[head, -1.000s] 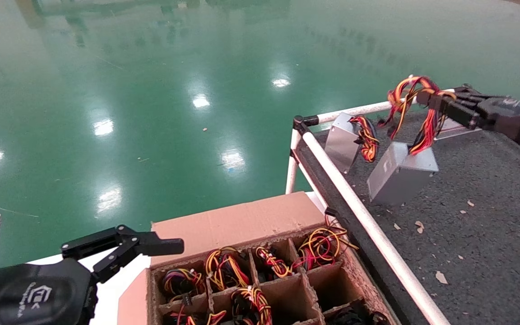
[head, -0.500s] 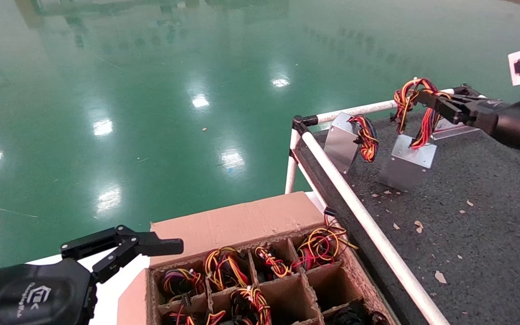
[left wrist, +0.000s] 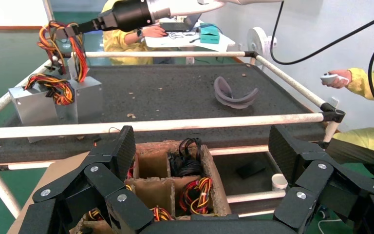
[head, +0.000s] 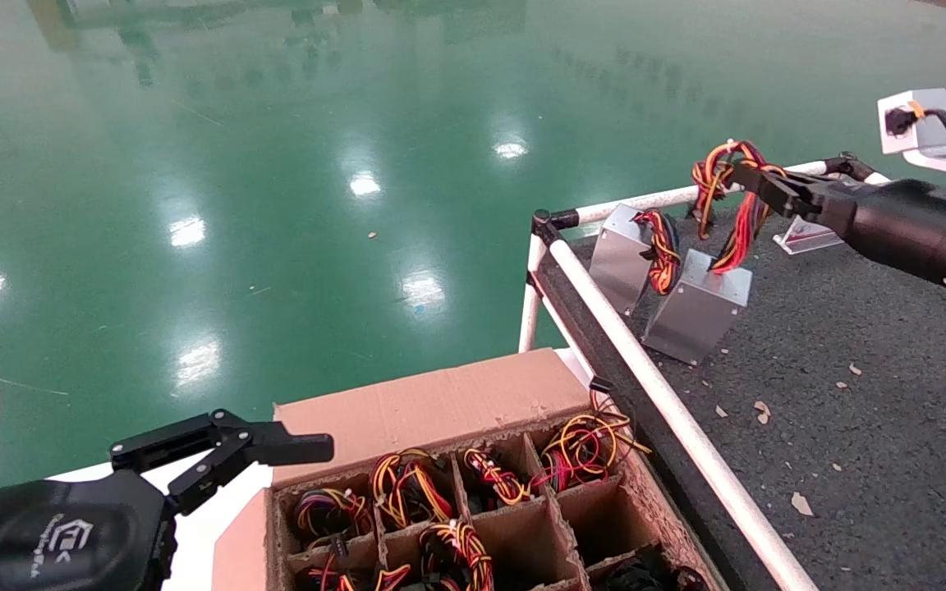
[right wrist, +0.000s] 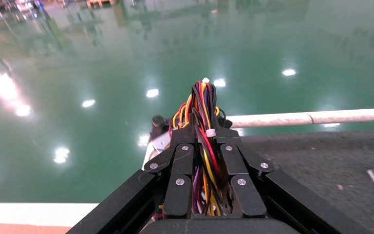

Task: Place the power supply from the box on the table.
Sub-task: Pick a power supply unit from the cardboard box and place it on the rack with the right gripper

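Note:
My right gripper (head: 748, 176) is shut on the looped red, yellow and black wires (right wrist: 202, 105) of a silver power supply (head: 696, 308). The case hangs tilted below the wires, and its lower edge is at the dark grey table (head: 851, 369) near the far left corner. In the left wrist view the same power supply (left wrist: 85, 95) stands beside another one. The brown box (head: 440, 402) sits below the table's edge, its grid cells holding several wire bundles (head: 407, 484). My left gripper (head: 309, 447) stays open and parked to the left of the box, holding nothing.
A second power supply (head: 621, 258) leans at the table corner, right beside the held one. A white tube rail (head: 670, 402) runs between box and table. A grey curved piece (left wrist: 233, 95) lies mid-table. A person in yellow (left wrist: 365, 83) stands past the far rail.
My right gripper has carried the power supply left and lower, toward the table corner and close to the second unit. The left arm has not moved.

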`<control>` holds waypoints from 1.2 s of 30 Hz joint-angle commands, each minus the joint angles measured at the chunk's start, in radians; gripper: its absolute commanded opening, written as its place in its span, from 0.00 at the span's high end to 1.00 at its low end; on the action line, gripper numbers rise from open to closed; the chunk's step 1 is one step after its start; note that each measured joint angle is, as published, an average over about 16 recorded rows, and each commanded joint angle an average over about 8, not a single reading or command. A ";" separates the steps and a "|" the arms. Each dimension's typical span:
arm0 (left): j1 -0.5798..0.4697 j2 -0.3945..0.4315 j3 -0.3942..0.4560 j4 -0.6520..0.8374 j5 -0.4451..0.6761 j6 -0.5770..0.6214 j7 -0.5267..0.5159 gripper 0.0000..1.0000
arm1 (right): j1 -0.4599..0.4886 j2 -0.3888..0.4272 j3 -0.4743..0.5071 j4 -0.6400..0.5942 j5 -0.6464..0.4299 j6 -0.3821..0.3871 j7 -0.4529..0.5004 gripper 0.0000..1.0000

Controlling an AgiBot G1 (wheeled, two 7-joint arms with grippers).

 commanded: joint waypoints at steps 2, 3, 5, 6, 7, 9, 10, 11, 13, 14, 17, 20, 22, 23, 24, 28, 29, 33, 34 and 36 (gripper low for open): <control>0.000 0.000 0.000 0.000 0.000 0.000 0.000 0.00 | -0.002 -0.015 0.007 -0.006 0.010 0.015 0.017 1.00; 0.000 0.000 0.000 0.000 0.000 0.000 0.000 0.00 | -0.003 -0.020 0.008 -0.008 0.012 0.023 0.023 1.00; 0.000 0.000 0.000 0.000 0.000 0.000 0.000 0.00 | -0.008 -0.029 0.010 -0.013 0.015 0.039 0.034 1.00; 0.000 0.000 0.000 0.000 0.000 0.000 0.000 0.00 | -0.011 -0.034 0.011 -0.015 0.016 0.047 0.039 1.00; 0.000 0.000 0.000 0.000 0.000 0.000 0.000 0.00 | -0.015 -0.039 0.011 -0.017 0.016 0.055 0.044 1.00; 0.000 0.000 0.000 0.000 0.000 0.000 0.000 0.00 | -0.021 -0.047 0.011 -0.019 0.016 0.069 0.052 1.00; 0.000 0.000 0.000 0.000 0.000 0.000 0.000 0.00 | -0.025 -0.051 0.010 -0.019 0.015 0.076 0.055 1.00; 0.000 0.000 0.000 0.000 0.000 0.000 0.000 0.00 | -0.028 -0.054 0.010 -0.019 0.014 0.081 0.057 1.00; 0.000 0.000 0.000 0.000 0.000 0.000 0.000 0.00 | -0.032 -0.060 0.008 -0.017 0.011 0.091 0.061 0.90; 0.000 0.000 0.000 0.000 0.000 0.000 0.000 0.00 | -0.034 -0.061 0.007 -0.015 0.010 0.093 0.062 0.77; 0.000 0.000 0.000 0.000 0.000 0.000 0.000 0.00 | -0.038 -0.066 0.004 -0.013 0.006 0.103 0.063 0.40; 0.000 0.000 0.000 0.000 -0.001 0.000 0.000 0.00 | -0.041 -0.068 0.001 -0.012 0.004 0.111 0.063 0.04; 0.000 0.000 0.000 0.000 -0.001 -0.001 0.000 0.00 | -0.042 -0.069 0.000 -0.012 0.003 0.114 0.063 0.00; 0.000 0.000 0.000 0.000 -0.001 -0.001 0.000 0.00 | -0.042 -0.069 -0.001 -0.012 0.002 0.114 0.063 0.00; 0.000 0.000 0.000 0.000 -0.001 -0.001 0.000 0.00 | -0.042 -0.069 -0.001 -0.012 0.001 0.114 0.063 0.00; 0.000 0.000 0.000 0.000 -0.001 -0.001 0.000 0.00 | -0.042 -0.068 0.000 -0.012 0.001 0.112 0.063 0.00; 0.000 0.000 0.001 0.000 -0.001 -0.001 0.000 0.00 | -0.042 -0.067 0.000 -0.012 0.001 0.111 0.063 0.00; 0.000 0.000 0.001 0.000 -0.001 -0.001 0.000 0.00 | -0.042 -0.067 0.001 -0.012 0.001 0.109 0.063 0.00; 0.000 0.000 0.001 0.000 -0.001 -0.001 0.000 0.00 | -0.042 -0.066 0.001 -0.012 0.001 0.108 0.063 0.00; 0.000 0.000 0.001 0.000 -0.001 -0.001 0.000 0.00 | -0.041 -0.066 0.001 -0.012 0.002 0.107 0.063 0.00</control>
